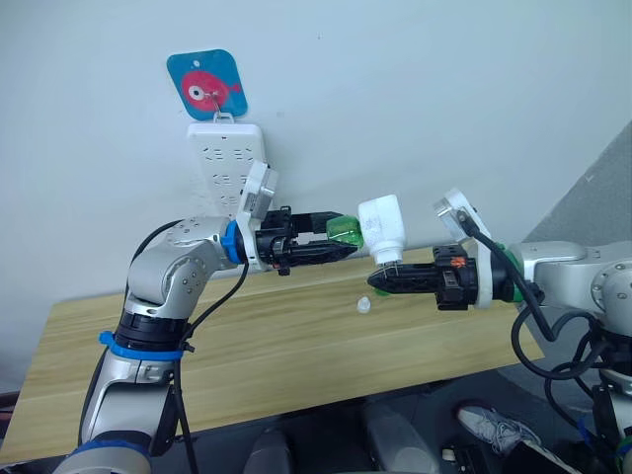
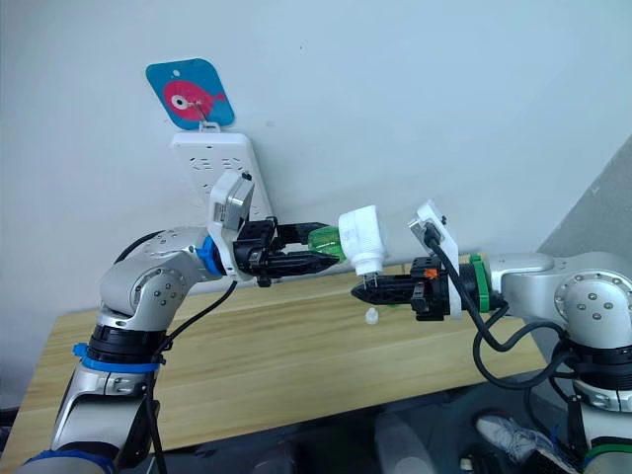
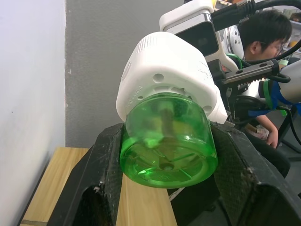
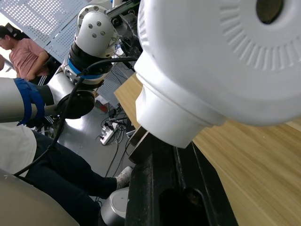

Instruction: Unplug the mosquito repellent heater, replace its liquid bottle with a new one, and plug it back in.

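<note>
i've got the mosquito repellent heater [image 1: 383, 226] up in the air between my two arms, well above the wooden table [image 1: 296, 346] and off the white power strip [image 1: 226, 158] that hangs on the wall behind. a translucent green liquid bottle [image 1: 345, 230] is seated in the heater's underside, pointing toward my left arm; in the left wrist view i can see the dark wick [image 3: 164, 123] running up inside it into the white body. my left gripper [image 1: 341, 240] is pinching that bottle, one black finger on each side of its round base. my right gripper [image 1: 383, 280] is shut against the heater's narrow plug end, fingers pressed in against it from below, with the vent hole [image 4: 269, 9] showing near the edge of the right wrist view. down on the table, just below the heater, sits a tiny white dome cap [image 1: 363, 305]. above the strip hangs a blue tag with a pink fish [image 1: 206, 85]. a person [image 3: 263, 42] is seated beyond my right arm.
</note>
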Tool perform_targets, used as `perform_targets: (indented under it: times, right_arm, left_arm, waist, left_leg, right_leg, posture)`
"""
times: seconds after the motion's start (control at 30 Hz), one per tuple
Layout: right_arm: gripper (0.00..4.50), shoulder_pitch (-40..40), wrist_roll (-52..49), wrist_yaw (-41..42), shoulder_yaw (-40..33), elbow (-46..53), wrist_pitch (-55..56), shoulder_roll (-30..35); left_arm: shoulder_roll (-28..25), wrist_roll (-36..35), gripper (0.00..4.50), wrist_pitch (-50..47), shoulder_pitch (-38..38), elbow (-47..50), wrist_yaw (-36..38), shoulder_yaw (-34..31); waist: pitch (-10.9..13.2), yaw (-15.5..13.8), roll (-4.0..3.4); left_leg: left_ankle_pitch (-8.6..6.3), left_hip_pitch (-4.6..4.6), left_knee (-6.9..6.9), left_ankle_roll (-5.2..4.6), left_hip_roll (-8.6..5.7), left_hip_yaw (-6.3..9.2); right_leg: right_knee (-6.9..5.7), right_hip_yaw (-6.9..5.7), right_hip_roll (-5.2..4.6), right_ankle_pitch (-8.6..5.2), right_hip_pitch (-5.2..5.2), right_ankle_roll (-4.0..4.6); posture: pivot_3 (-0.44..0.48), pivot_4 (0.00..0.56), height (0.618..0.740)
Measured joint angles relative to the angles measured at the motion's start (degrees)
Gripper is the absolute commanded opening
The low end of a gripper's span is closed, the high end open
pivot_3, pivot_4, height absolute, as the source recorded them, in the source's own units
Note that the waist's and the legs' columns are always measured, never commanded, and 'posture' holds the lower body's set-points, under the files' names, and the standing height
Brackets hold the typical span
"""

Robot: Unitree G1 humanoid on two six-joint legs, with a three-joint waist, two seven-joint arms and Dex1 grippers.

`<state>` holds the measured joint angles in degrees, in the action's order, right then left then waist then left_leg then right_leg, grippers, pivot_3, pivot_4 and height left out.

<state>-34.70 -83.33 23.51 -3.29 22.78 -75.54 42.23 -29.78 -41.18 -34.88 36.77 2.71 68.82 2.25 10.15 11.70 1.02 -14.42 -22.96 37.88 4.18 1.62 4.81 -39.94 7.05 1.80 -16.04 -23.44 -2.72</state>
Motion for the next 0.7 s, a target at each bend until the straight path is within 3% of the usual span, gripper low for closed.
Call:
perform_targets:
  times: [0.7]
  right_arm:
    - [0.00, -0.74, -3.32, -3.39, 0.16, -0.55, 0.69, -0.09]
  left_arm:
    - [0.16, 0.82, 2.31, 0.26, 0.02, 0.00, -0.70, -0.16]
  waist:
    - [0.00, -0.07, 0.00]
  left_leg:
    - [0.00, 0.00, 0.00, 0.00, 0.00, 0.00]
  right_leg:
    - [0.01, 0.01, 0.00, -0.02, 0.00, -0.04]
  posture:
    - [-0.225, 0.092, 0.736]
